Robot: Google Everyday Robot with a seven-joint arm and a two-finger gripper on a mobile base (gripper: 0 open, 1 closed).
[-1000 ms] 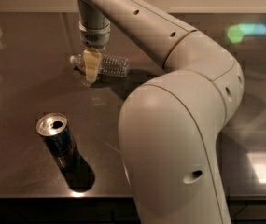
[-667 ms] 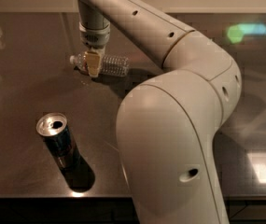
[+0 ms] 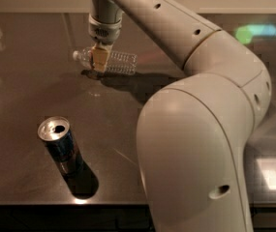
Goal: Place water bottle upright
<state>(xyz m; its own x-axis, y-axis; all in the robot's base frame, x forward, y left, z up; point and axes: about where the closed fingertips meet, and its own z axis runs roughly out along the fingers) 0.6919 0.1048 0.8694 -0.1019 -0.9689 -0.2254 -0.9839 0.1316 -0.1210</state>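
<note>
Clear plastic water bottle [image 3: 120, 63] lies sideways, white cap pointing left, its body pinched between the closed tan fingers [image 3: 100, 58] of the gripper [image 3: 99, 65]; its contents cannot be told. Nearer the camera and left of the gripper, well apart, an opened drink can [image 3: 62, 151] stands upright on the dark table [image 3: 26, 81].

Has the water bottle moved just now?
Yes. The water bottle, held by the hand, shifted slightly upward in view, away from the drink can.
</note>
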